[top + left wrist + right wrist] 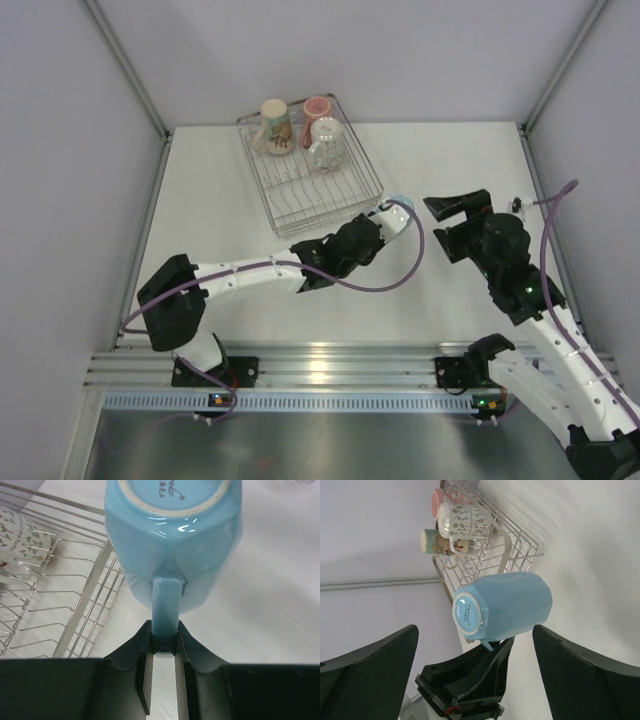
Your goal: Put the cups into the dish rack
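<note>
My left gripper is shut on the handle of a light blue mug. It holds the mug tipped on its side, base up, just off the near right corner of the wire dish rack. The mug also shows in the left wrist view and the right wrist view. A cream-tan cup, a pink cup and a pale patterned mug stand in the rack's far end. My right gripper is open and empty, to the right of the blue mug.
The rack's wire side lies close left of the held mug. The edge of a clear glassy object shows on the table beyond the mug. White walls and metal posts bound the table.
</note>
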Available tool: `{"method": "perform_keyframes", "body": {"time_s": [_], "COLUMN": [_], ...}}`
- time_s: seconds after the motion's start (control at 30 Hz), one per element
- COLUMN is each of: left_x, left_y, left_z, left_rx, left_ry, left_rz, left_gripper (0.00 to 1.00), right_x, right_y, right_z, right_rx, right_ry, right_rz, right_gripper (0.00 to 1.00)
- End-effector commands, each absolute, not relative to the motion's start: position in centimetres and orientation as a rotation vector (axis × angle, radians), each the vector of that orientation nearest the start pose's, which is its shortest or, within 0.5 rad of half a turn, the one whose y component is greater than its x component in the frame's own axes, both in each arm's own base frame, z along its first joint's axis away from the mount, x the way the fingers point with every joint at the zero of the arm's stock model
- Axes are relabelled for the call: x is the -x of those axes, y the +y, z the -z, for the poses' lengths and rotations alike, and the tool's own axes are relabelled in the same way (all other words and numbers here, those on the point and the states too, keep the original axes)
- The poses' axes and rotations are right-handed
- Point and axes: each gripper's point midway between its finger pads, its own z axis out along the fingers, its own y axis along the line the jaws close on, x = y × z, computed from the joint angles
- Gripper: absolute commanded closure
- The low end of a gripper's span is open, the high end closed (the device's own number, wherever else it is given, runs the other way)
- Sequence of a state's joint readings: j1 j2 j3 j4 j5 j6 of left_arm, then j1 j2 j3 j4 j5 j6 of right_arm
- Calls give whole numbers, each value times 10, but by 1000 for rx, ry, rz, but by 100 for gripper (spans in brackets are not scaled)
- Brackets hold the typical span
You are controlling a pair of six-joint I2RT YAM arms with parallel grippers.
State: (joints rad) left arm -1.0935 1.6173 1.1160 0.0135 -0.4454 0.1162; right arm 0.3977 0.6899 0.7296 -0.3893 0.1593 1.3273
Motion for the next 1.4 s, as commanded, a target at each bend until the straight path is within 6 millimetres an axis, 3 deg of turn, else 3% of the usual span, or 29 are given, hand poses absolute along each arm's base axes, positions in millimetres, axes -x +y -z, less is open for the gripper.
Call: {"method": "perform_keyframes", "body": {"time_s": [0.0, 0.17, 0.33, 0.37, 0.47, 0.6, 0.67, 0.8, 0.83, 1.13, 1.37], "left_x": [-288, -286, -306, -307, -333, -370, -379, -419, -424, -478, -518], "left_y": [-376, -367, -339, -335, -309, -272, -264, -219, -216, -164, -131], "left_z": [-251, -265, -296, -295, -314, -322, -333, -338, -341, -323, -301], "left_rx": [-727, -745, -713, -736, -710, -716, -725, -630, -641, -668, -698], "left_ry": [1667, 1669, 1647, 1660, 1639, 1647, 1625, 1635, 1613, 1598, 1597], "left_rz": [403, 535, 572, 584, 552, 459, 462, 404, 399, 269, 312], "left_gripper": [100, 100, 100, 100, 100, 100, 100, 100, 100, 100, 100], "right_x": [-265, -260, -255, -253, -251, -247, -246, -244, -245, -245, -247], "right_y": [114, 111, 110, 110, 109, 108, 109, 110, 110, 120, 133], "right_z": [-293, -300, -302, -302, -301, -301, -300, -300, -299, -293, -281], "right_rx": [-973, -945, -916, -912, -900, -878, -857, -829, -809, -690, -663], "right_ry": [1665, 1653, 1649, 1650, 1651, 1655, 1663, 1669, 1674, 1736, 1771], "right_rz": [-1005, -1004, -1002, -1002, -995, -991, -990, -986, -976, -955, -1006], "right_gripper": [3, 3, 3, 3, 2, 2, 2, 2, 2, 1, 1]}}
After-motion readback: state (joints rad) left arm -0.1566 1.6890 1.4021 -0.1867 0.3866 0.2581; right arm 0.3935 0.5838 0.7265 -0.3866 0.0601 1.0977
